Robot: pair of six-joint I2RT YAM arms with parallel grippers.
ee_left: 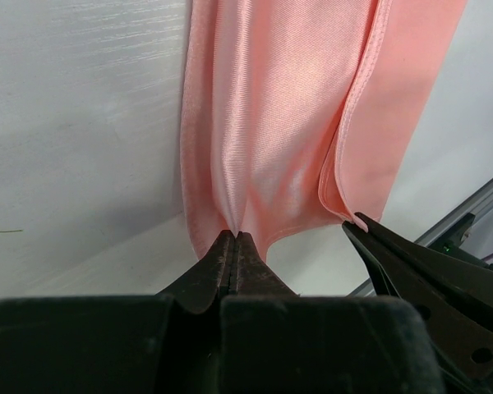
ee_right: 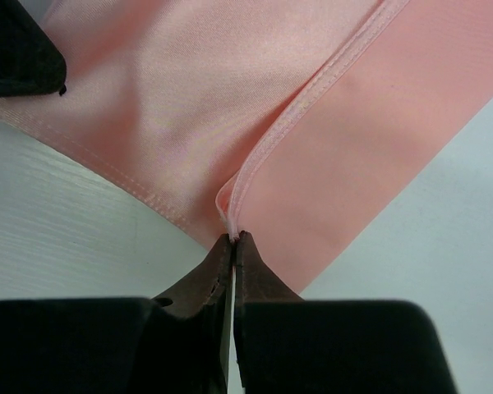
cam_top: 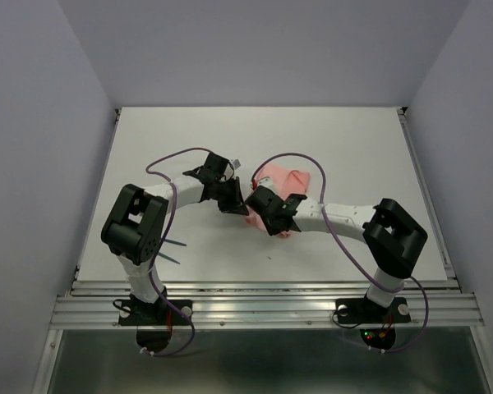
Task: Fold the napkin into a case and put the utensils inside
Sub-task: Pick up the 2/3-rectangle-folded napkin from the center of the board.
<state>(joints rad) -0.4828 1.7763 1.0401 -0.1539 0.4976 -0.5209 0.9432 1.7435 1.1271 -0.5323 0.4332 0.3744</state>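
Napkin (cam_top: 284, 180) of salmon-pink cloth lies bunched and partly folded near the middle of the white table (cam_top: 353, 139), caught between the two arms' tools. At the far left of the top view, the teal utensils (cam_top: 171, 257) lie flat on the table beside the left arm (cam_top: 136, 222), well apart from the napkin, and the arm's elbow hides part of them. A purple cable (cam_top: 177, 152) loops up from that arm and over the table toward its wrist. The left gripper (ee_left: 234, 236) has its fingers pressed together on the near edge of the napkin, with the cloth gathering into long creases that fan away from the tips. Just to its right in the left wrist view, a hemmed upper layer of the cloth lies folded over a lower one. The right gripper (ee_right: 232, 238) is pinched tight on that hem where the folded edge meets the layer beneath. The two tools sit close together, so each one's black fingers show at the edge of the other's wrist view and cover the napkin's near side from above. The right arm (cam_top: 394, 234) carries a second purple loop that arcs over the napkin's far side. A ribbed metal rail (cam_top: 263, 302) runs along the near table edge, where both bases are bolted.
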